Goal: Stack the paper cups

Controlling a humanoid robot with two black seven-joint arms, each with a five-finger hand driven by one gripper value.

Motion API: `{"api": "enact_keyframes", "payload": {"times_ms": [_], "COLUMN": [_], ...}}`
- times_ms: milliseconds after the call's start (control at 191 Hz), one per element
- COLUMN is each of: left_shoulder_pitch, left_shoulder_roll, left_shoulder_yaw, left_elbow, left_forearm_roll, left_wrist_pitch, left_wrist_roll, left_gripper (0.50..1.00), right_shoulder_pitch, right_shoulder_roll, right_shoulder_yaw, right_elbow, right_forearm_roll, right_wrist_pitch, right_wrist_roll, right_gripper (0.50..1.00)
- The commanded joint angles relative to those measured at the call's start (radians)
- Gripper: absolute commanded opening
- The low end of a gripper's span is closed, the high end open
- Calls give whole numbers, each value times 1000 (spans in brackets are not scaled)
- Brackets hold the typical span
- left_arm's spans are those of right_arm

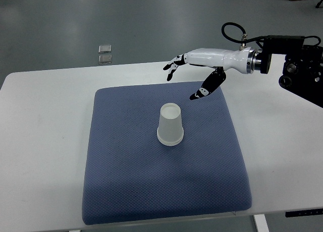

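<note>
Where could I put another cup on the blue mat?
The blue padded mat is bare left, right and in front of the upside-down white paper cup. Its far right corner is crowded: the open right hand hovers there. The white table around it is bare too.

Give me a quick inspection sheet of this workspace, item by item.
Surface: white table with a blue pad on it.
Job's things: one paper cup shows, upside down on the pad, possibly a stack.
Clutter: nothing seen on the table.
Hands: right robot hand open, above the pad's far edge, holding nothing; left not in view.
Cables: black cable looped at the right wrist.
Surroundings: grey floor with two small square fittings.
</note>
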Motion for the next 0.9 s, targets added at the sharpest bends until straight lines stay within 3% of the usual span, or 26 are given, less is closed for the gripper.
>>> {"api": "enact_keyframes", "payload": {"times_ms": [0, 21, 110, 209, 340, 449, 700, 893], "left_shoulder_pitch": [0, 0, 0, 0, 0, 0, 0, 0], "left_shoulder_roll": [0, 0, 0, 0, 0, 0, 0, 0], "left_shoulder_yaw": [0, 0, 0, 0, 0, 0, 0, -2], "left_elbow": [0, 0, 0, 0, 0, 0, 0, 0], "left_forearm_roll": [0, 0, 0, 0, 0, 0, 0, 0], "left_wrist_pitch": [0, 0, 0, 0, 0, 0, 0, 0], "left_wrist_roll": [1, 0, 0, 0, 0, 0, 0, 0], "left_gripper": [1000, 1000, 1000, 1000, 1000, 1000, 1000, 1000], "right_shoulder_pitch": [-22, -51, -87, -117, -160, -192, -254, -294], "right_shoulder_roll": [8, 16, 53, 102, 143, 177, 240, 284], "right_shoulder_yaw": [35, 96, 176, 225, 233, 233, 234, 316], "right_elbow": [-30, -83, -165, -255, -286, -286, -288, -291], "right_forearm_roll": [68, 172, 318, 456, 583, 704, 775, 819], "right_wrist_pitch": [0, -3, -28, -107, -257, -340, -411, -417], "right_wrist_roll": [-20, -63, -108, -169, -220, -255, -283, -324], "right_gripper": [893, 893, 893, 893, 893, 893, 893, 893]}}
